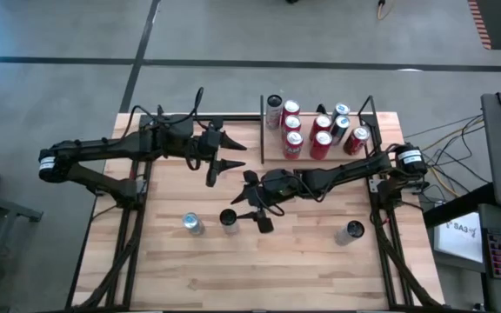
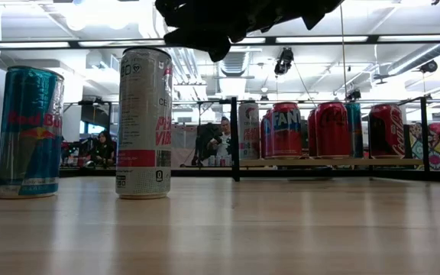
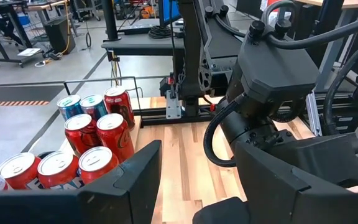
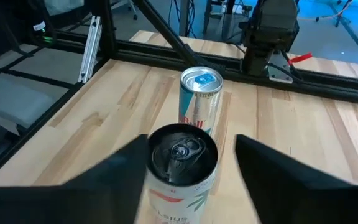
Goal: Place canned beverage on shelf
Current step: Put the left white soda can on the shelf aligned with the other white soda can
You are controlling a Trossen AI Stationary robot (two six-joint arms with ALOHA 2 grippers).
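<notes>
A white can with a black top [image 4: 181, 163] stands upright on the wooden tabletop, also seen in the low view as the white can [image 2: 143, 122]. Just beyond it stands a blue Red Bull can [image 4: 200, 98]. My right gripper [image 4: 191, 140] is open and hovers a little above the white can, one finger to each side of it and touching nothing. The shelf [image 1: 272, 149] sits at the table's far right with several cans, mostly red, upright on its board. My left gripper [image 1: 230, 154] waits open in the air at the far middle of the table.
A third loose can [image 1: 352, 231] stands near the table's right edge. The shelf's black rods and posts [image 2: 234, 137] rise around its board. Bare tabletop lies along the near edge [image 1: 277, 278].
</notes>
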